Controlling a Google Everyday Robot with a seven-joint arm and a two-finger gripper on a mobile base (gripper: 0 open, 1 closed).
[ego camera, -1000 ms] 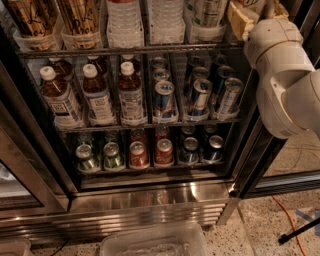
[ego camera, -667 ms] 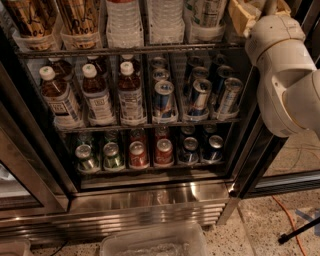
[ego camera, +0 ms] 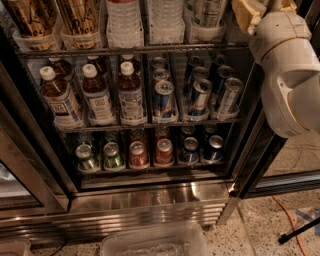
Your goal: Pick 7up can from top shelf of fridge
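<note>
Pincer (ego camera: 248, 15) sits at upper right, just beside the 7up can (ego camera: 206, 11) on the top shelf (ego camera: 135, 50); whether wide or narrow, I cannot tell.

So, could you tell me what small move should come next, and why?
Probably ease the gripper to the right, away from the 7up can. The gripper sits at the right end of the top shelf, just beside the can, which stands in its tray, apparently not yet grasped.
</note>
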